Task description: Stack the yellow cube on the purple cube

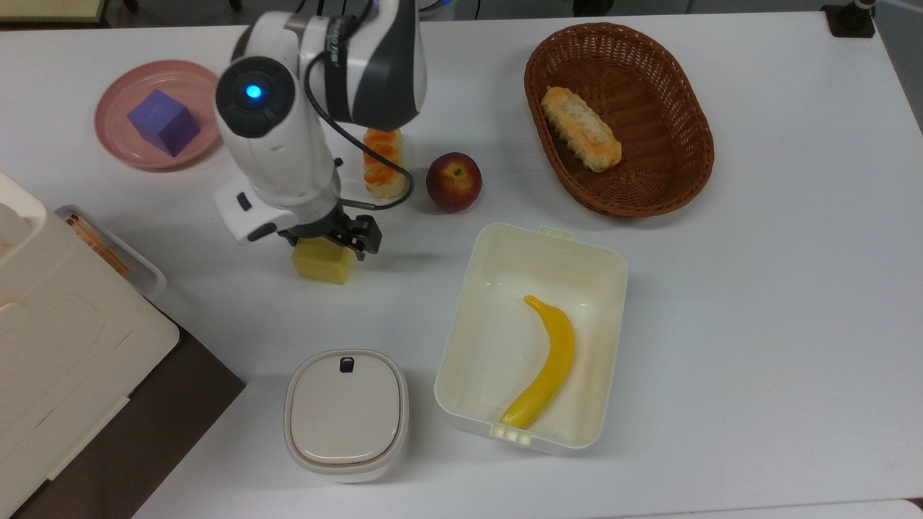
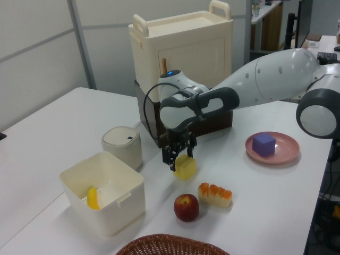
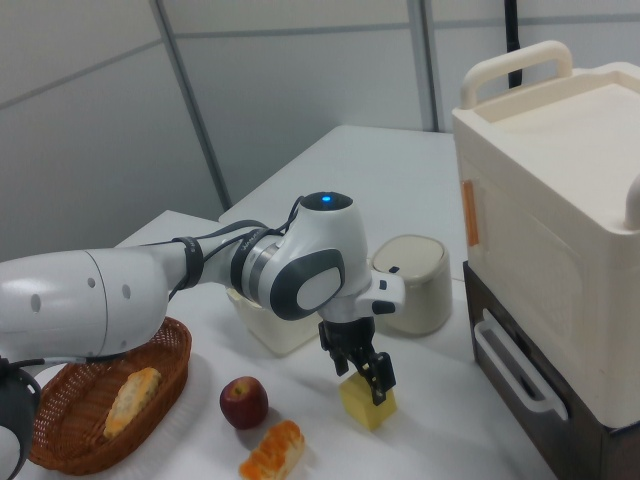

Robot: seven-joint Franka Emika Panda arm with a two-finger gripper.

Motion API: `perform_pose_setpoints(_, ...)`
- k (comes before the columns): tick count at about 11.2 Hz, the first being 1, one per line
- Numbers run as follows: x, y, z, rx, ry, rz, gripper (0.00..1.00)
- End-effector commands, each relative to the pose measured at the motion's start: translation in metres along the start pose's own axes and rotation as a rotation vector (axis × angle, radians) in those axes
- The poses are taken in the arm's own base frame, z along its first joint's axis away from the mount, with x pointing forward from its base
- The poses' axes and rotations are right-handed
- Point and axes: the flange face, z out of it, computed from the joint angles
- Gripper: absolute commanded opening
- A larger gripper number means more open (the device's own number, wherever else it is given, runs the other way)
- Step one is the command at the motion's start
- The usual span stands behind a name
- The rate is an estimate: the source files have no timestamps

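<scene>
The yellow cube (image 1: 322, 265) (image 2: 185, 168) (image 3: 368, 407) rests on the white table, left of centre in the top view. My gripper (image 1: 326, 244) (image 2: 180, 159) (image 3: 363, 379) is open and low over the cube, with one finger on each side of its top. I cannot tell whether the fingers touch it. The purple cube (image 1: 164, 122) (image 2: 264, 144) sits on a pink plate (image 1: 119, 150) (image 2: 285, 156) at the top view's upper left, well apart from the gripper.
A glazed bread roll (image 1: 383, 173) and a red apple (image 1: 453, 182) lie just beyond the arm. A wicker basket (image 1: 694, 167) holds another bread. A cream box (image 1: 461, 288) holds a banana (image 1: 549, 362). A lidded white container (image 1: 346, 414) and a large cream case (image 1: 65, 346) stand nearby.
</scene>
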Motion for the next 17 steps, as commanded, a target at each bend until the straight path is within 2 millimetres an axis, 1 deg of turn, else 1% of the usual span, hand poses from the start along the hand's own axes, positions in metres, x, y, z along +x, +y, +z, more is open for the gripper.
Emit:
perform_pose_setpoints(1, -0.003, -0.006, 0.007, -0.001, 0.009, 0.028, 0.9)
perform_pose_setpoints(2, -0.003, -0.004, 0.003, -0.001, 0.012, 0.033, 0.57)
perform_pose_setpoints(3, -0.003, -0.001, -0.008, -0.001, 0.019, 0.036, 0.34)
perform_pose_setpoints(4, -0.007, 0.009, -0.032, 0.004, 0.042, 0.05, 0.29)
perform_pose_setpoints(5, -0.015, 0.024, -0.058, 0.0, 0.024, 0.057, 0.29)
perform_pose_setpoints(6, -0.02, 0.038, -0.076, -0.019, 0.023, 0.056, 0.27)
perform_pose_setpoints(8, -0.042, 0.084, -0.106, -0.047, -0.05, 0.018, 0.27)
perform_pose_setpoints(9, -0.053, 0.116, -0.121, -0.044, -0.072, 0.013, 0.27)
perform_pose_setpoints(10, -0.06, 0.139, -0.124, -0.04, -0.095, 0.0, 0.27)
perform_pose_setpoints(11, -0.067, 0.169, -0.125, -0.049, -0.108, 0.014, 0.27)
perform_pose_setpoints(12, -0.071, 0.192, -0.12, -0.06, -0.123, 0.037, 0.27)
perform_pose_setpoints(13, -0.075, 0.21, -0.117, -0.071, -0.135, 0.02, 0.27)
perform_pose_setpoints(14, -0.082, 0.233, -0.113, -0.064, -0.148, 0.008, 0.28)
perform_pose_setpoints(16, -0.096, 0.273, -0.099, -0.041, -0.188, -0.039, 0.3)
perform_pose_setpoints(17, -0.102, 0.286, -0.092, -0.037, -0.205, -0.063, 0.32)
